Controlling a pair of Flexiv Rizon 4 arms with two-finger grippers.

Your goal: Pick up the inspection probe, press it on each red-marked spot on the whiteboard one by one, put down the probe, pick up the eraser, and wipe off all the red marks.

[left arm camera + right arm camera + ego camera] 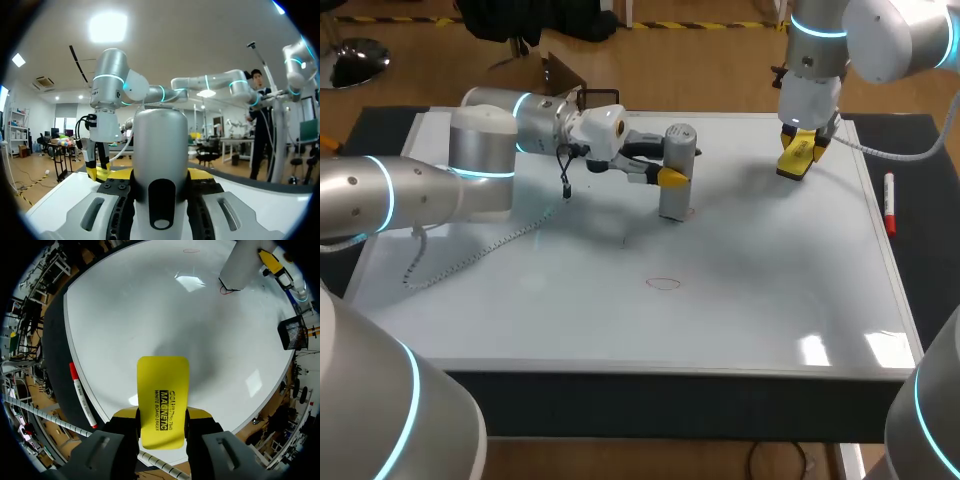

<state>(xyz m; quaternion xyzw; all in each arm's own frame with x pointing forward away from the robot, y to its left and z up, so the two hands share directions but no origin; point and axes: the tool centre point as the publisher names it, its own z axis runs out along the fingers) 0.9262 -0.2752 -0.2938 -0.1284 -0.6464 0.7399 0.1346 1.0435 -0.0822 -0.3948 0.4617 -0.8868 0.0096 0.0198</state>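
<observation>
The grey cylindrical probe (676,200) stands upright on the whiteboard (770,300), its base on the surface. My left gripper (672,177) is shut on it from the side; in the left wrist view the probe (160,150) fills the gap between the fingers. A thin red oval mark (663,284) lies nearer the front, and it shows as the red oval (191,250) in the right wrist view. My right gripper (798,148) hangs over the board's far right corner, shut on the yellow eraser (796,162), seen up close as the eraser (162,400).
A red-capped marker (889,203) lies on the dark table strip right of the board. A white cable (470,250) from my left arm trails over the board's left part. A brown stand (560,75) sits behind the board's far edge.
</observation>
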